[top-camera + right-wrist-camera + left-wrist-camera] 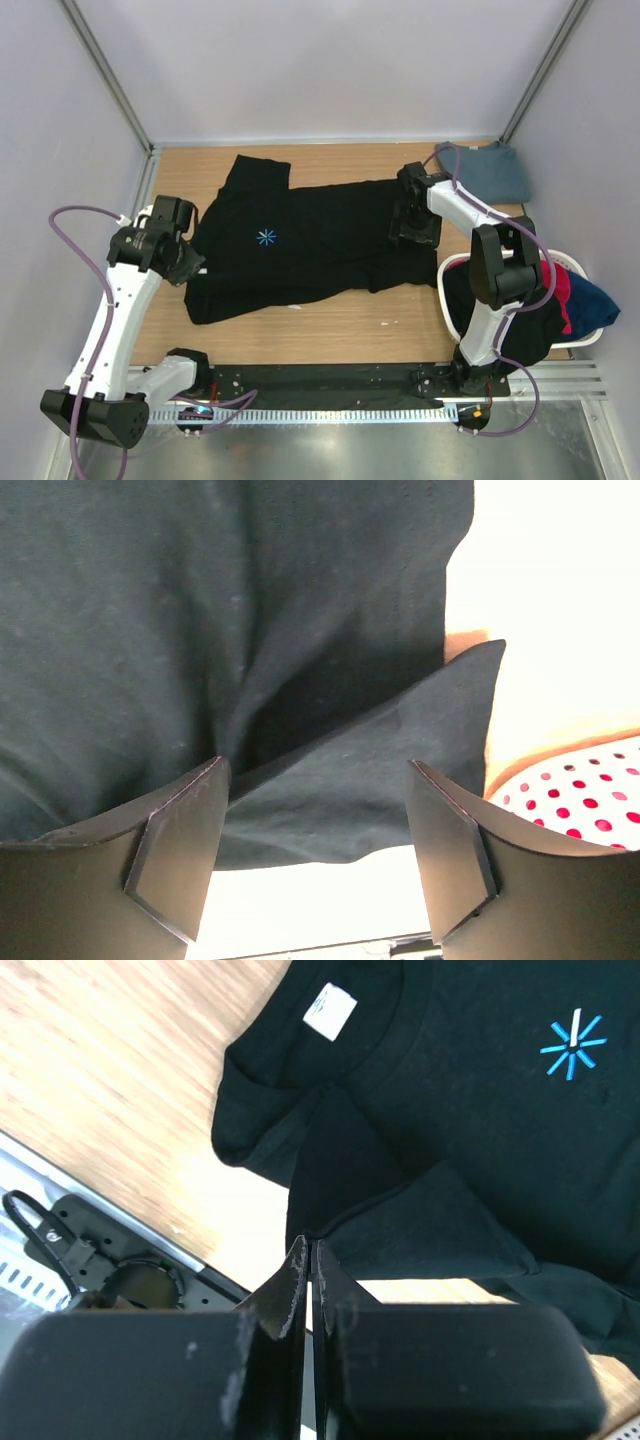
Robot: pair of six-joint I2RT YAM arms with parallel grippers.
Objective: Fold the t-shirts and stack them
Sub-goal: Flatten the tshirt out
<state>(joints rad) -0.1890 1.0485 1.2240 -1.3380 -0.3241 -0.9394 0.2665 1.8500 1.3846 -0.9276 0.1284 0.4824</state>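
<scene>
A large black t-shirt [320, 240] lies spread across the wooden table, its light-blue starburst mark [266, 237] facing up. My left gripper [188, 268] is at the shirt's left edge. In the left wrist view its jaws [308, 1248] are pressed together, empty, above the black cloth [450, 1110] by the shoulder, below the collar label [330, 1011]. My right gripper [415, 232] hangs over the shirt's right end. Its fingers [180, 850] stand wide apart above the hem [350, 800], gripping nothing. A folded slate-blue t-shirt [490, 168] lies at the back right.
A white basket [590, 338] at the right front holds black, magenta-red and blue shirts; its red-dotted white side [590, 790] shows beside my right fingers. A black base rail [320, 385] runs along the near table edge. Grey walls close in the back and sides.
</scene>
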